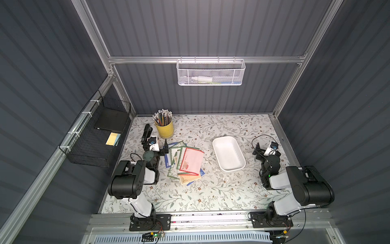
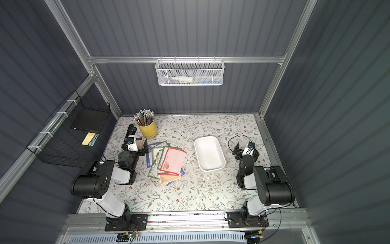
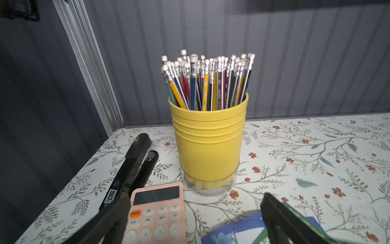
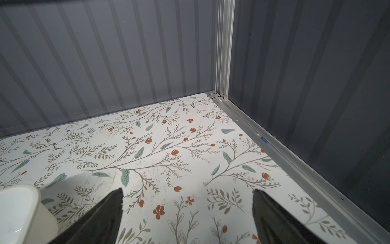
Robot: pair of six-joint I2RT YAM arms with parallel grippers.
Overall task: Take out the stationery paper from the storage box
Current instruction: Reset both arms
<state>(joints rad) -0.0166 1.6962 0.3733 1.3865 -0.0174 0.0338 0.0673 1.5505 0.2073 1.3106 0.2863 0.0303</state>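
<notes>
Black wire, far to the left of the storage box [image 1: 229,154]: looking at a black wire basket [image 1: 88,152] on the side wall, carrying a yellow sticky-note pad [image 1: 110,139]. Moving nearer the storage box, to its left and farther back: passing a black stapler [image 1: 147,133], a pink calculator [image 3: 156,213] and a yellow pencil cup [image 1: 165,128], all resting on the floral table [image 1: 211,190].

Coming next to the left gripper [image 3: 195,196]: hovering with fingers [image 3: 105,221] spread wide, gripping nothing.

Seeing the stationery paper [image 1: 187,162] lying outside the storage box, just to its left on the table. Fanning out in a loose overlapping pile, red-bordered sheet uppermost, green, blue and tan borders peeking from beneath. Lying on the storage-box side of the left gripper, outside the gap between its fingers, only a blue and green corner passing beneath the finger nearer the storage box. Not touching.

Glancing behind the storage box, high on the back rail: a white mesh basket [image 1: 211,74].

Ending to the right of the storage box with the right gripper [image 4: 187,192]. Fingers [image 4: 99,219] standing wide apart too, pinching nothing, hanging over the floral table. Keeping well apart from the paper, with the storage box sitting between.
</notes>
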